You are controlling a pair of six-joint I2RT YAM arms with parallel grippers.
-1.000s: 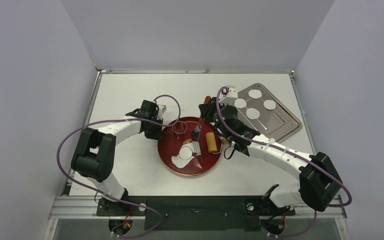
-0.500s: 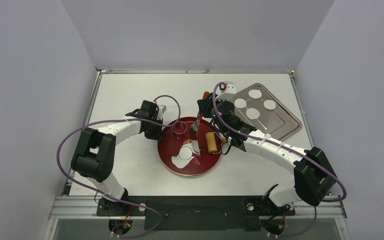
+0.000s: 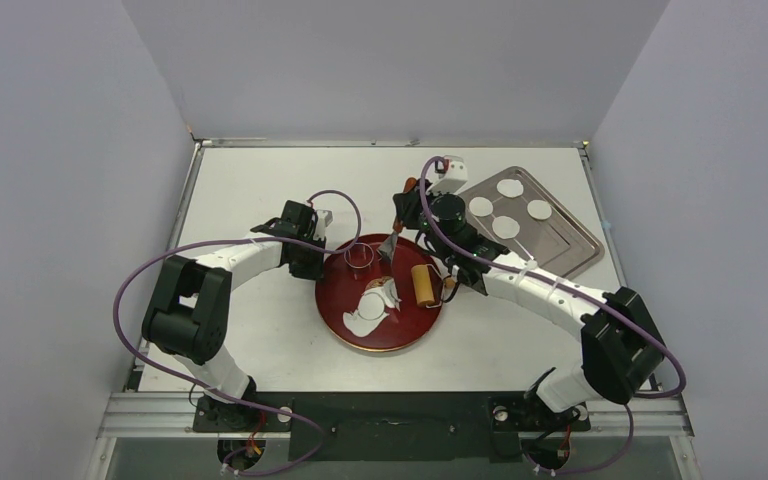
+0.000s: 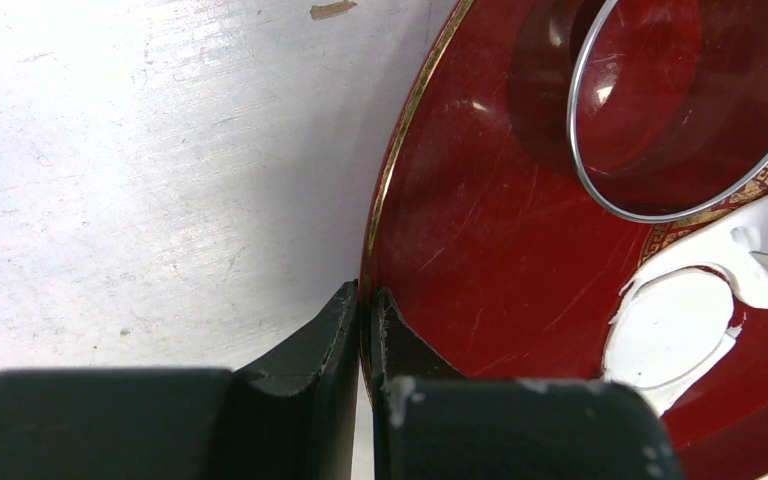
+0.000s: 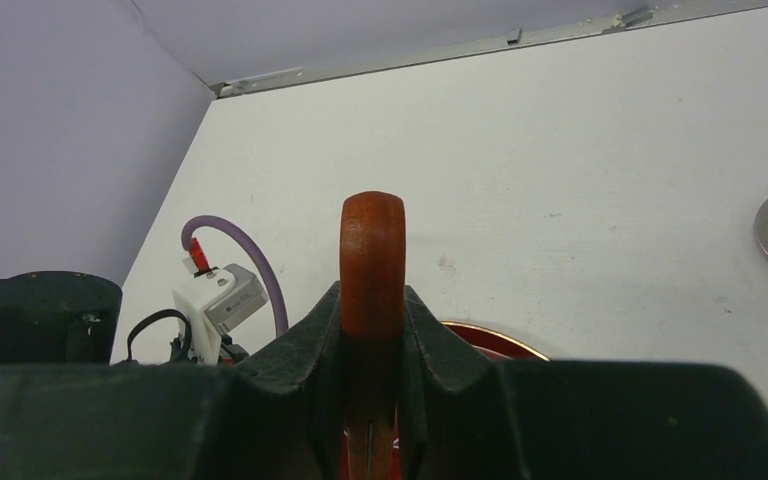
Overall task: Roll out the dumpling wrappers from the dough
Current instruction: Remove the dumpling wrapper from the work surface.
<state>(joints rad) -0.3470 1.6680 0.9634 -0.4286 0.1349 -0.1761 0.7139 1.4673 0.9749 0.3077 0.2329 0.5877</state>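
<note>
The left pincer is pressed together on the thin gold rim of a round, dark red lacquered plate, one finger outside the rim and one inside it. From above, this pincer sits at the plate's left back edge.

The right pincer is clamped on a rounded, orange-brown wooden handle, which stands up between its two black fingers. In the view from above, the right pincer is over the back edge of the plate, and a small grey metal blade points down from it toward the plate. I cannot tell if the blade touches the plate.

The thin, ragged white dough lies flat near the middle of the plate. In the left wrist view one neat round shape shows inside the dough. A thin round metal ring rests on the plate behind the dough, near the left pincer. A short tan wooden roller lies on the plate's right side.

To the right, on the white table, there is a flat rectangular steel tray. Four round white dumpling wrappers lie on it, apart from each other.
</note>
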